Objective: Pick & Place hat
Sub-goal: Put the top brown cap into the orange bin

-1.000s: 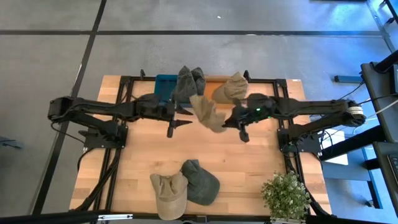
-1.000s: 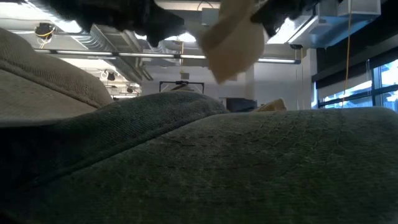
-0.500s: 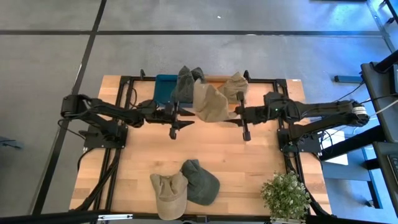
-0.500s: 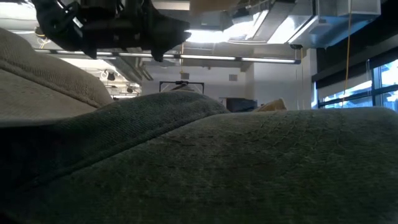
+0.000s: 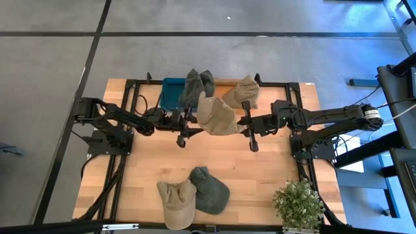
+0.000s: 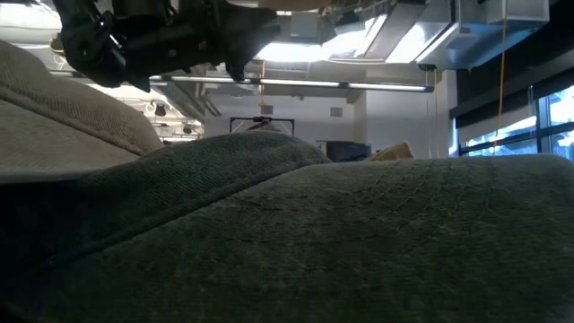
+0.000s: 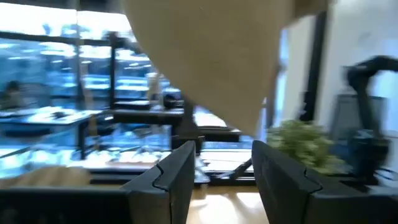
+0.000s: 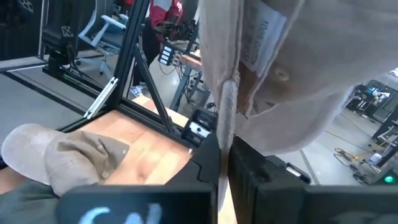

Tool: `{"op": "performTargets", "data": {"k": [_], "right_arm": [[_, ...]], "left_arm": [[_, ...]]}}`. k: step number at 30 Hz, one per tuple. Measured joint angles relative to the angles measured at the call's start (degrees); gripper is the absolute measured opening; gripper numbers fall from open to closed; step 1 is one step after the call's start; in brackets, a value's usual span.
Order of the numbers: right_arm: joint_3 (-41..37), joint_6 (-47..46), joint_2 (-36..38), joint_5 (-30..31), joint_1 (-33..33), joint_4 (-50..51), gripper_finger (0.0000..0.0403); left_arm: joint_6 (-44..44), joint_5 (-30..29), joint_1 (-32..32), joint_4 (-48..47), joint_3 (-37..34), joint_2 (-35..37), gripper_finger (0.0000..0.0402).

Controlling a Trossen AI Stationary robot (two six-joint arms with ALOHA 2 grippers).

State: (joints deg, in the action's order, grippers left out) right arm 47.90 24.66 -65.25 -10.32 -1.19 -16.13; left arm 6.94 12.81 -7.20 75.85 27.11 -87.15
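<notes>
Right claw [image 8: 224, 163] pinches tan hat [image 5: 217, 117] shut.

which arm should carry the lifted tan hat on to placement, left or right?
Right, probably. The right gripper is shut on the lifted tan hat, pinching its fabric edge. The left gripper sits beside the hat with its fingers apart, gripping nothing.

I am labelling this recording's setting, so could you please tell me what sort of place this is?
Probably a robotics lab or workshop: a wooden table on a bare grey floor, exposed ceiling ducts overhead, and workbenches behind large windows in the left wrist view.
</notes>
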Motion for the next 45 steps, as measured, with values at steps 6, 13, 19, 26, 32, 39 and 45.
{"op": "performTargets", "data": {"k": [6,13,19,26,32,39,45], "right_arm": [[0.0,0.3,0.1,0.0,0.0,-0.1,0.0017],[0.0,-0.4,-0.2,0.0,0.0,-0.1,0.0017],[0.1,-0.4,-1.6,0.0,0.0,-0.5,0.0017],[0.1,-0.6,-1.7,0.0,0.0,-0.2,0.0017],[0.1,-1.9,-1.6,0.0,0.1,0.4,0.0026],[0.1,-2.6,-1.6,0.4,0.1,2.0,0.0034],[0.0,-6.9,0.5,1.1,0.1,9.1,0.0059]], "left_arm": [[1.9,6.1,0.0,3.2,0.0,0.0,0.0153],[1.9,5.3,0.0,3.7,0.0,0.0,0.0153],[2.0,4.5,0.0,4.9,0.0,0.0,0.013],[0.8,3.4,0.0,5.0,0.0,0.0,0.0051],[-0.2,6.0,0.0,5.2,-0.1,0.0,0.001],[-0.6,6.2,0.0,5.0,-0.1,0.0,0.001],[-2.1,5.7,0.0,3.0,0.0,0.0,0.001]]}}
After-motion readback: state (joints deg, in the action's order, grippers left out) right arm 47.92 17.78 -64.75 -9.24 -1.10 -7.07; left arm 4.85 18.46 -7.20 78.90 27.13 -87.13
